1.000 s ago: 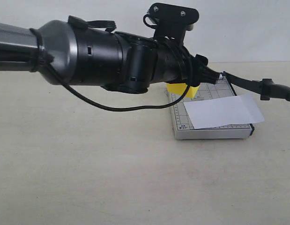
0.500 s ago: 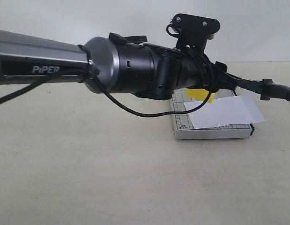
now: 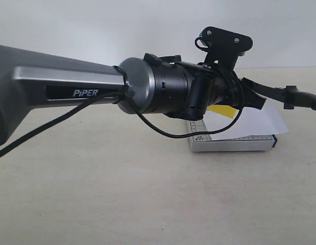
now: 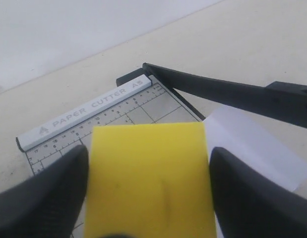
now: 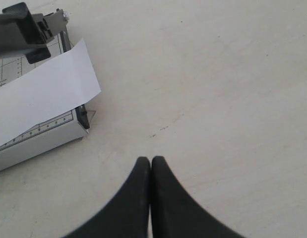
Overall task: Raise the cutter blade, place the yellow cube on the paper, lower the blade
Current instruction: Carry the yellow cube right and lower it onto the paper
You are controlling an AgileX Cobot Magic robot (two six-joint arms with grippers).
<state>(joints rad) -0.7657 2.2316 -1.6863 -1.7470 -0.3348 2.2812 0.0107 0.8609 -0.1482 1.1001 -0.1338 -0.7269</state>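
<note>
**Yellow cube pinched in left claw, over the trimmer at the paper's left edge**

Yellow cube (image 4: 151, 183), pinched on two opposite faces by the black fingers (image 4: 49, 193) of the left claw (image 4: 148, 166). Hanging over the grey trimmer base (image 4: 138, 106), at the left edge of the paper (image 4: 257, 148); touching the sheet or not, impossible to tell. Flat matte faces, straight sharp edges, a faint curved mark on the upper face. In the exterior view, only a thin strip of the cube (image 3: 221, 109) visible below the wrist.

Just right of the cube, open white paper, smooth and thin, overhanging the right edge of the base. Above that stretch, the blade (image 4: 227, 91): long, thin, black, hinged at the far right corner of the base and raised at a slant. Thick handle end (image 3: 300, 97) out to the right, clear of the sheet. Between blade and paper, a wedge of free room, narrow at the hinge, wider toward the handle.

Printed grid and ruler lines on the base; at the hinge end, a pale bar lettered PAPER CUTTER A5.

Across the left and middle of the scene, the big grey-black left arm (image 3: 96, 89) with a loose black cable (image 3: 163, 130), covering the left part of the base in the exterior view. Right claw (image 5: 151, 163) pressed together, empty, over bare cream table (image 5: 217, 74) near the base's near right corner.
</note>
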